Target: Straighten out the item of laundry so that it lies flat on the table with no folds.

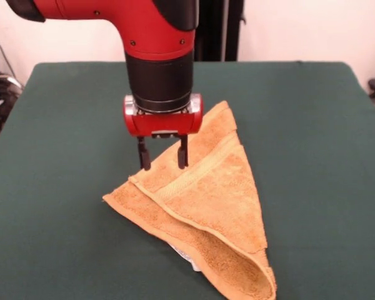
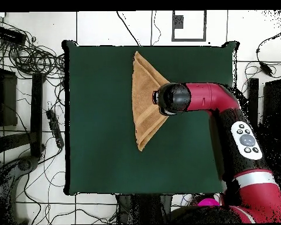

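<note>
The item of laundry is an orange-tan terry towel folded over into a triangle on the table. A paler woven band runs across its upper layer, and a bit of white tag peeks out under its near edge. From above the item of laundry is a long triangle, its right corner hidden under the arm. My gripper hangs over the triangle's far-left edge, open, its two dark fingers straddling the cloth edge with nothing held. In the overhead view the gripper is hidden under the wrist.
Dark green cloth covers the table on all sides of the towel. Cables and stands lie on the floor beyond the table's left edge in the overhead view. The red arm reaches in across the table's right edge.
</note>
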Controlling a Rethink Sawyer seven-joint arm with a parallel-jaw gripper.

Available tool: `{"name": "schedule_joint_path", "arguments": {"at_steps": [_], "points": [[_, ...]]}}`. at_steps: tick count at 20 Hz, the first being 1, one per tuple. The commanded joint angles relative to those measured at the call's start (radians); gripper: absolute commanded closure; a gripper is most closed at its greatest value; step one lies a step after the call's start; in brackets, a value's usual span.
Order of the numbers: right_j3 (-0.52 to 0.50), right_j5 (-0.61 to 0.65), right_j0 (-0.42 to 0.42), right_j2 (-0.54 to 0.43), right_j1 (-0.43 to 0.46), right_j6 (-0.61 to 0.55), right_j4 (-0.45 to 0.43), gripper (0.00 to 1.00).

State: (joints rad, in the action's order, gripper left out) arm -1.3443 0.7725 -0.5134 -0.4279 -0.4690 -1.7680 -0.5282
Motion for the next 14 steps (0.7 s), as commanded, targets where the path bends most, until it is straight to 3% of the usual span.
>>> {"name": "schedule_joint_path", "arguments": {"at_steps": [1, 14], "points": [[0.034, 0.119, 0.062, 0.037, 0.039, 0.112, -0.071, 0.0], [0.057, 0.094, 0.077, 0.063, 0.064, 0.095, -0.114, 0.0]]}}
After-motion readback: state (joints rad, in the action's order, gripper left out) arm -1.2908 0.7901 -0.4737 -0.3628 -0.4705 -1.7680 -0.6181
